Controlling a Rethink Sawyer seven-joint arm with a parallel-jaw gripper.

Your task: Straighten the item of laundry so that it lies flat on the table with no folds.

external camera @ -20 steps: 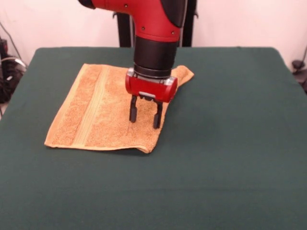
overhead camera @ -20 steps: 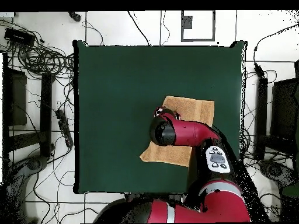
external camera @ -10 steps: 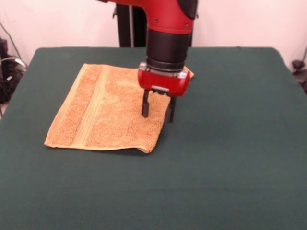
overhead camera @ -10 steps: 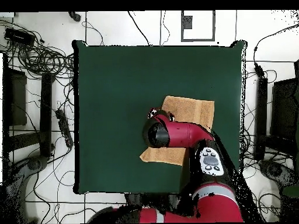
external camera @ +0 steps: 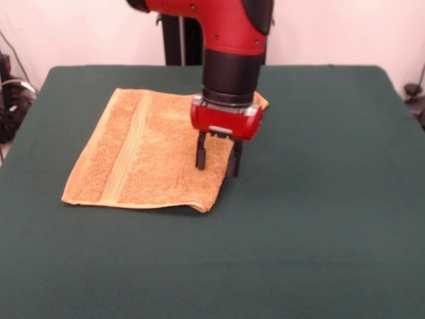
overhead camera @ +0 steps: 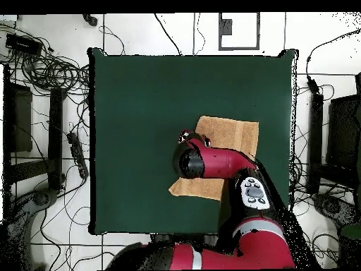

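Towel (external camera: 143, 156) is lying on the table (external camera: 319, 219) left of centre in the front view, w/ most of it spread flat. One woven band is running along its left part, roughly parallel to the left hem. The right portion is looking doubled: a rounded, thick fold edge is showing at the lower-right corner, and a small tan corner is sticking out behind the arm at the upper right. So the cloth isn't flat yet.

Arm (external camera: 229, 46) is coming down from the top of the frame, red body w/ black wrist section. Gripper (external camera: 217, 159) is pointing down at a slight tilt, at the towel's right edge. Its two black fingers (external camera: 200, 154) are standing apart, nothing between them: released, not grasping. Left finger is sitting over the terry, right finger is over or just past the edge toward the green; can't tell whether the tips are touching the cloth.

In the overhead view the towel (overhead camera: 229, 133) is lying right of centre on the table (overhead camera: 141, 113), w/ the arm (overhead camera: 211, 161) crossing over its middle and lower right part and hiding the gripper. A tan corner is poking out below the arm at lower left.
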